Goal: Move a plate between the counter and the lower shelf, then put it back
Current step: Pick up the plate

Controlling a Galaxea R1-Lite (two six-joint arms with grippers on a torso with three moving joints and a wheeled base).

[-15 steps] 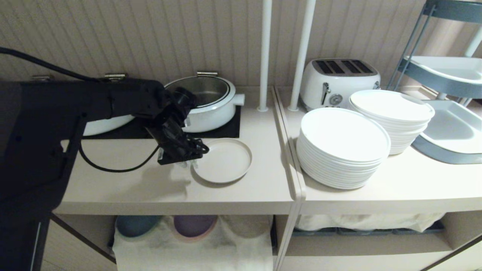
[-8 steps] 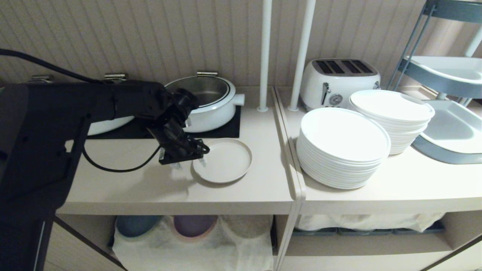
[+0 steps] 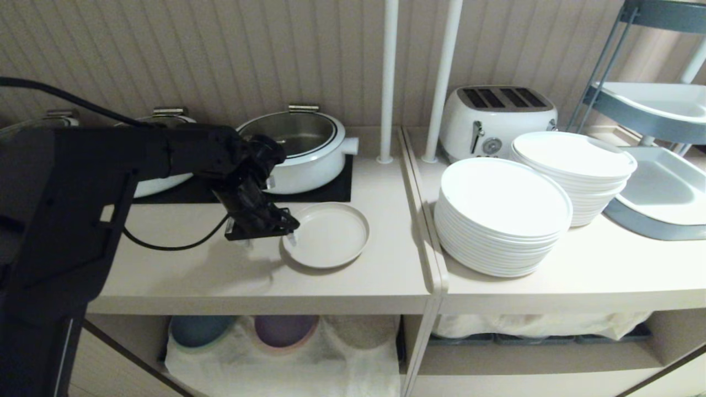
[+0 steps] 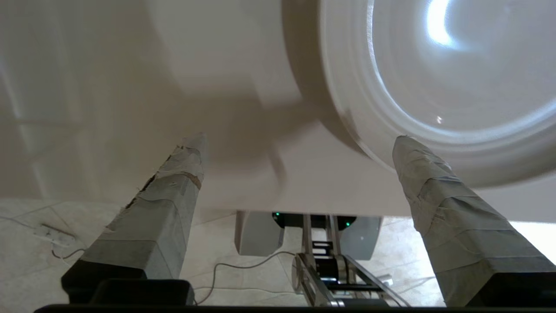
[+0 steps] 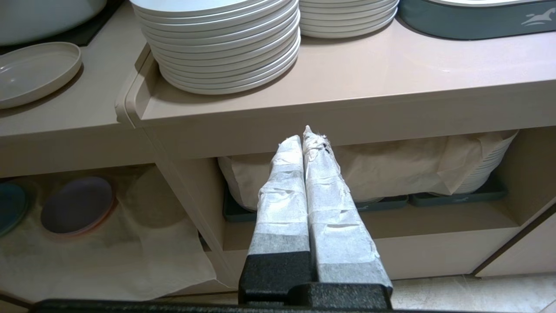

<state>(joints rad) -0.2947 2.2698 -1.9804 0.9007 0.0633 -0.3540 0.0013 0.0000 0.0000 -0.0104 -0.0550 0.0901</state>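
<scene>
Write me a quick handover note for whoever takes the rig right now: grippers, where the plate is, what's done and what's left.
Left gripper: open, holding nothing, low over the counter at the near-left rim of the plate; one fingertip sits at the rim.
Right gripper: shut, empty, parked low in front of the cabinet.
Plate: flat on the counter, in front of the white pot.
Lower shelf: white cloth with a blue plate and a purple plate; a cream plate there too.
Done: left gripper brought to the plate and opened.
Left: grip the plate and move it. Whether the shelf trip already happened cannot be told from here.
</scene>
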